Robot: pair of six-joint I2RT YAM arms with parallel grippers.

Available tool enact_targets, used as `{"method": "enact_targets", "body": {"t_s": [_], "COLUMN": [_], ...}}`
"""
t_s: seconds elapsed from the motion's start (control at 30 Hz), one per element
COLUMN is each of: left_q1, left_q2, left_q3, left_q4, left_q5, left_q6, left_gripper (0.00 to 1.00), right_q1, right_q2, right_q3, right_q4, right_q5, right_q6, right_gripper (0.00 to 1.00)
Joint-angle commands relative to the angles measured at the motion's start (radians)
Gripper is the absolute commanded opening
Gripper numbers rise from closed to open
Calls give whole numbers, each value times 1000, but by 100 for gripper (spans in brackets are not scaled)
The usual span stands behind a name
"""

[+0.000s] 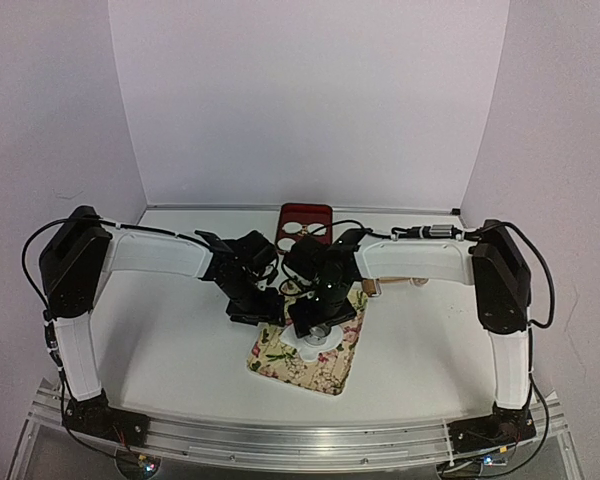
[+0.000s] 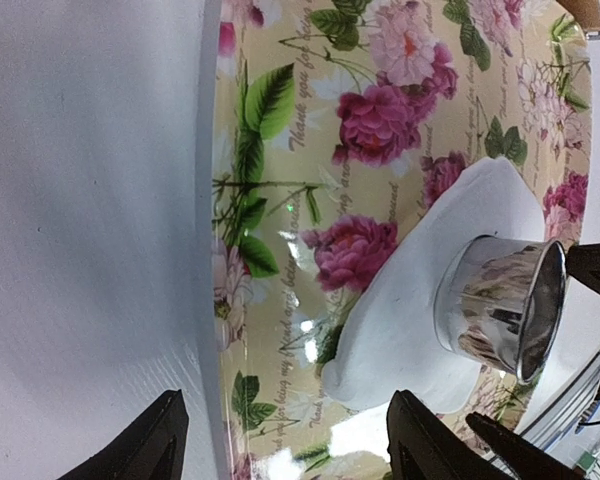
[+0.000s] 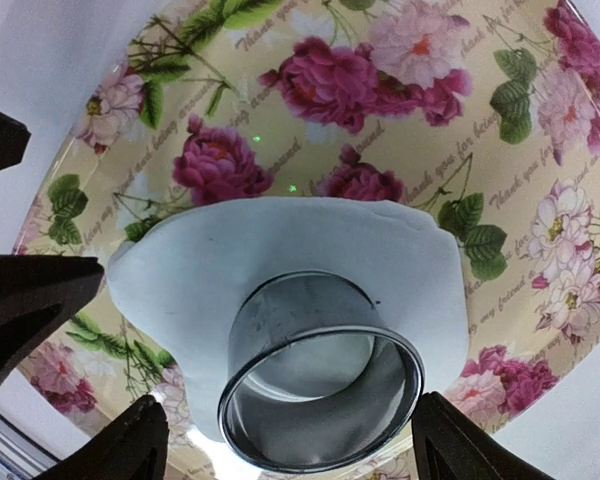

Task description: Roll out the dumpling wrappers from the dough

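Observation:
The dough [image 3: 280,255] is a flattened white sheet lying on the floral mat [image 3: 400,150]. A small metal ring [image 3: 320,395] stands upright on it. My right gripper [image 3: 300,455] is open, its fingers either side of the ring, the left one apart from it and the right one close. My left gripper [image 2: 280,450] is open and empty, low over the mat's edge beside the dough [image 2: 405,320] and the ring [image 2: 502,305]. In the top view both grippers [image 1: 270,305] [image 1: 315,322] meet over the mat [image 1: 280,360]. Dumpling wrappers [image 1: 295,229] lie in a red tray [image 1: 306,207] behind.
A wooden handle [image 2: 583,12] shows at the mat's far corner, and a tan piece [image 1: 373,288] lies under the right arm. White walls close in the table on the back and sides. The arms cross the table's middle.

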Motion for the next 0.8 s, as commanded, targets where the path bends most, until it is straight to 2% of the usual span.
{"method": "enact_targets", "body": {"t_s": [0.0,0.13,0.77], "left_q1": [2,1,1], "left_q2": [-61,-67,-63], "left_q3": [-17,-23,-28], "left_q4": [10,9,16], "left_q5": [-13,-15,4], "left_q6": [-12,-11,5], "left_gripper": [70,70,70], "right_q1": [3,3,10], "right_q2": [42,54,-11], "right_q3": [43,52,93], "right_q4": [-32,-36,-52], "right_q5": [51,52,88], "right_q6": [-1,2,34], "right_gripper": [83,80,88]}}
